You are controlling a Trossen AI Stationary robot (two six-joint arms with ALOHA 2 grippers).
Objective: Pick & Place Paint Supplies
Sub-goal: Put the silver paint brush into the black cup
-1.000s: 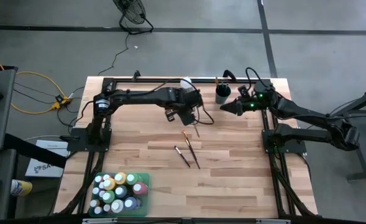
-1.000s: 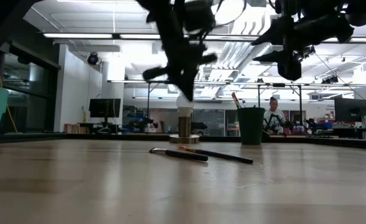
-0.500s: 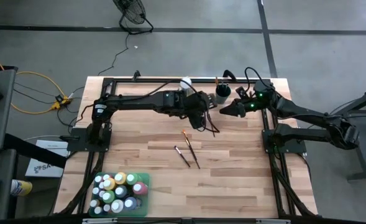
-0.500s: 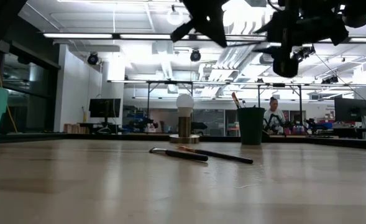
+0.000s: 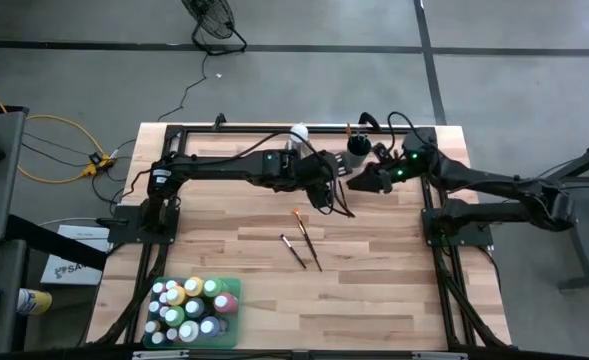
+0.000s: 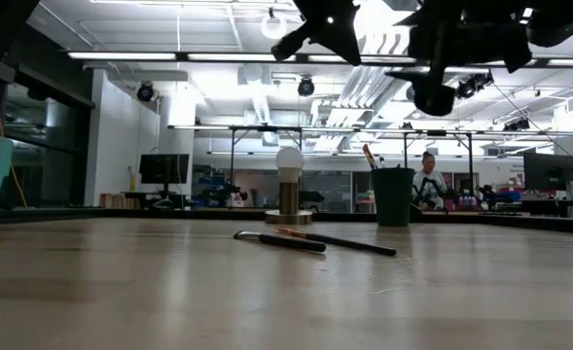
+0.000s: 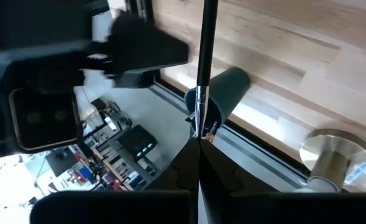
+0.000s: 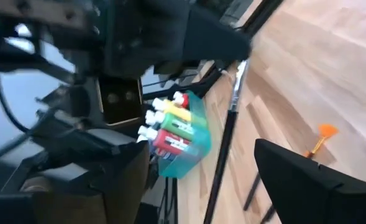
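My left gripper (image 5: 326, 190) is high above the table's far middle, shut on a thin dark brush (image 7: 202, 62). My right gripper (image 5: 357, 182) is open just to the right of it, near the dark green cup (image 5: 359, 152). In the right wrist view its fingers stand apart on either side of the brush's handle (image 8: 225, 149) without touching it. A brush with a reddish tip (image 6: 368, 156) stands in the cup (image 6: 393, 196). Two more brushes (image 5: 304, 240) lie flat on the table's middle. The paint bottles stand in a green tray (image 5: 192, 312) at the near left. My left gripper pinches the brush between its two fingers at the end by the metal ferrule (image 7: 198, 118). The long dark handle sticks out forward past the fingertips (image 7: 176, 168), slanting toward the table's near right. The brush is lifted clear of the table.
A white ball on a metal base (image 5: 299, 133) stands at the far edge, left of the cup, also seen as a round base (image 7: 332, 162). An orange-tipped brush (image 8: 322, 132) lies below the grippers. A person (image 6: 427, 180) sits in the room behind.
My left gripper has risen and moved toward the table's right, carrying the brush toward the cup and my right gripper. My right gripper has moved a little toward the left, closing on the brush's handle.
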